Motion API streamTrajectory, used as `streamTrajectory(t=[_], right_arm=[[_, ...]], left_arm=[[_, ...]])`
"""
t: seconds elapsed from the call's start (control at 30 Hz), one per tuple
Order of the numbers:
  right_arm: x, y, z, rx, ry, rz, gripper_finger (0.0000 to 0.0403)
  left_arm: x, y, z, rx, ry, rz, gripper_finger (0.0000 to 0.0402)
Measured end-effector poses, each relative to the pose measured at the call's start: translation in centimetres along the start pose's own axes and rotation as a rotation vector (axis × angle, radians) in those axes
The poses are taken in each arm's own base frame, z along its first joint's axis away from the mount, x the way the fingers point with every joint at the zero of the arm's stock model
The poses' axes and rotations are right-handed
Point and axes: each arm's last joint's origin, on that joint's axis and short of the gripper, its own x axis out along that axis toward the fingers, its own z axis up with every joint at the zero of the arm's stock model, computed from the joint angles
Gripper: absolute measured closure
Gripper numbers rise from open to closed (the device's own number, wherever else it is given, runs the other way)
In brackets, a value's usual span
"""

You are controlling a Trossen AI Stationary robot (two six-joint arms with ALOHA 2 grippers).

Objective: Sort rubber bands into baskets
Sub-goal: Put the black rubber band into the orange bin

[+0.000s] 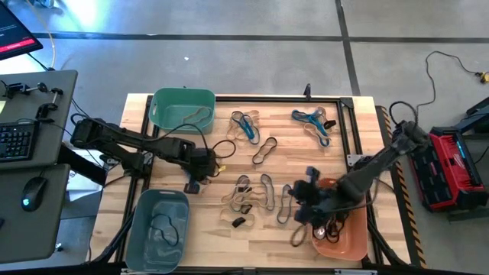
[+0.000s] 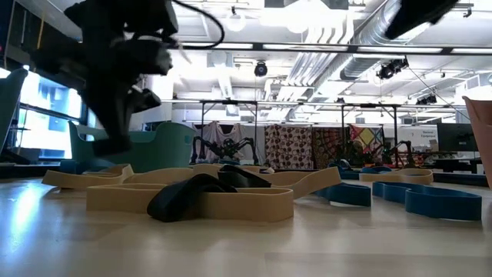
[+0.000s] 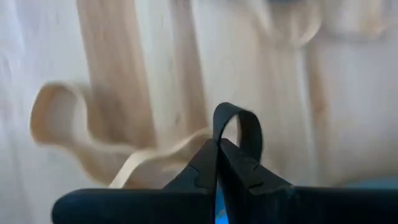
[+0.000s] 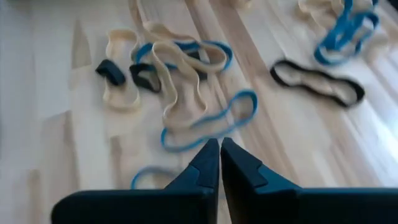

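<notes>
Rubber bands (image 1: 256,195) are lying scattered mid-table while the left gripper (image 3: 217,152) is pinching a black band (image 3: 239,124) between closed fingers and the right gripper (image 4: 220,149) is hanging closed and empty, so lifting toward a basket (image 1: 182,109) should follow.

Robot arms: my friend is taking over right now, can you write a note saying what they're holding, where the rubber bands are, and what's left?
Left gripper: shut, pinching a small black rubber band, beside a tan band, near the table's middle.
Right gripper: shut, nothing visibly held, by the orange basket.
Done: one band each lies in the teal-green basket and the grey-blue basket; the orange one seems to hold some too.
Left: many tan, blue and black loose bands are spread across the wooden table, with two blue-and-tan clusters near the far edge.
</notes>
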Motion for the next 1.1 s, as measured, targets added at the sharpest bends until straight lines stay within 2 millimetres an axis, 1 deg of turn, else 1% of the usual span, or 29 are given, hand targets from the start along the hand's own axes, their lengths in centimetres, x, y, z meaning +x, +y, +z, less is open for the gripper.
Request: streamTrajectory(t=[0.13,0.23,0.4,0.5,0.6,0.7,0.83,0.93,1.1], right_arm=[[3.4,0.7,1.3,-0.023,-0.033,-0.018,0.0388],[6.0,1.1,2.1,-0.023,-0.061,-0.023,0.0369],[9.7,0.8,3.3,0.018,-0.104,-0.044,0.0316],[11.4,0.5,4.2,0.017,-0.154,-0.045,0.0282],[12.5,0.3,5.5,0.014,-0.219,0.012,0.0257],[13.4,0.2,6.3,-0.034,-0.256,0.086,0.0244],[14.7,-0.1,6.8,-0.081,-0.285,0.130,0.0242],[15.5,-0.2,7.1,-0.083,-0.300,0.151,0.0242],[15.6,-0.3,7.6,-0.076,-0.346,0.161,0.0242]], left_arm=[[-0.4,-0.1,1.2,-0.055,-0.094,-0.044,0.0401],[-0.6,0.0,2.1,-0.110,-0.184,-0.051,0.0401],[-1.0,0.0,3.4,-0.193,-0.311,-0.073,0.0401],[-1.1,-0.1,3.9,-0.204,-0.363,-0.113,0.0401],[-1.2,-0.1,4.1,-0.198,-0.385,-0.124,0.0401],[-1.2,-0.1,4.1,-0.199,-0.387,-0.125,0.0401],[-1.3,-0.1,4.2,-0.188,-0.402,-0.130,0.0401],[-1.4,-0.2,4.4,-0.182,-0.419,-0.134,0.0401],[-1.5,-0.2,4.6,-0.168,-0.442,-0.134,0.0401]])
